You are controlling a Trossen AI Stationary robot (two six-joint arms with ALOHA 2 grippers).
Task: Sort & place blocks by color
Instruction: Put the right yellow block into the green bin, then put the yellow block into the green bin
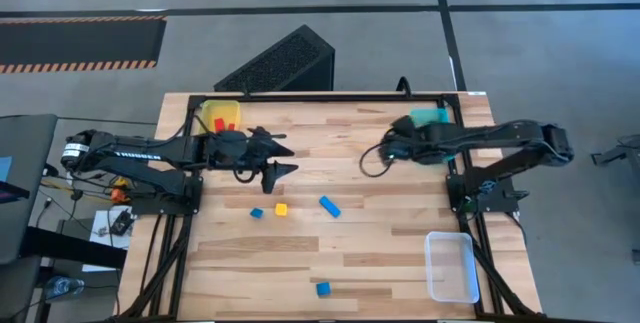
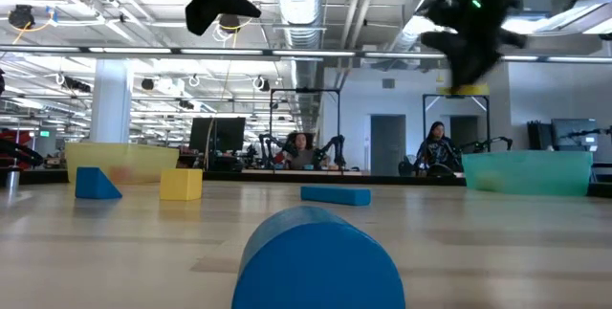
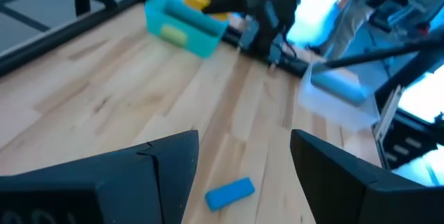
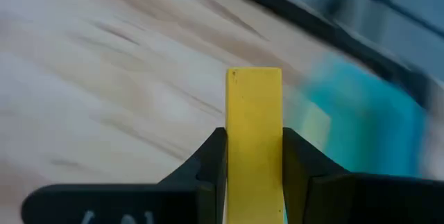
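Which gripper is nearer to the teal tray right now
Right. The right gripper, shut on a yellow block, sits just beside the teal tray. The left gripper, open, is across the table near the yellow tray.

Pale wood table (image 1: 400,253), translucent trays (image 1: 452,267)

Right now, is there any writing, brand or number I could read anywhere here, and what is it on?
Only one word can be read.
White lettering on the left arm: TROSSEN.
Pale marks on the right claw, shut on a yellow block: cut off, unreadable.
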